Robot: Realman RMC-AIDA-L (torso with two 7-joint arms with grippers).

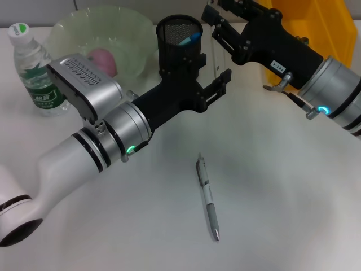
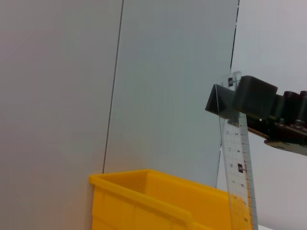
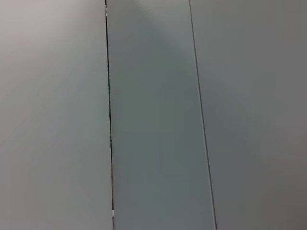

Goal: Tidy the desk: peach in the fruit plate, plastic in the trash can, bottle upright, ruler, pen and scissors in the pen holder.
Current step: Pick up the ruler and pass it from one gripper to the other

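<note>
Even, soft overhead light, faint shadows under both arms on the desk (image 1: 271, 186), mild blur.

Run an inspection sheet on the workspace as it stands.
Surface: white table, mostly bare.
Job's things: peach in the fruit plate. Bottle upright. Pen lying on the table. Ruler held upright, not yet in the pen holder, which has a blue item inside. Scissors and plastic: nothing seen.
Clutter: nothing seen.
Grippers: right gripper shut on the ruler, by the pen holder. Left gripper open, empty, low beside the holder.
Cables: nothing seen.
Surroundings: yellow bin at the far right, grey wall panels.
</note>
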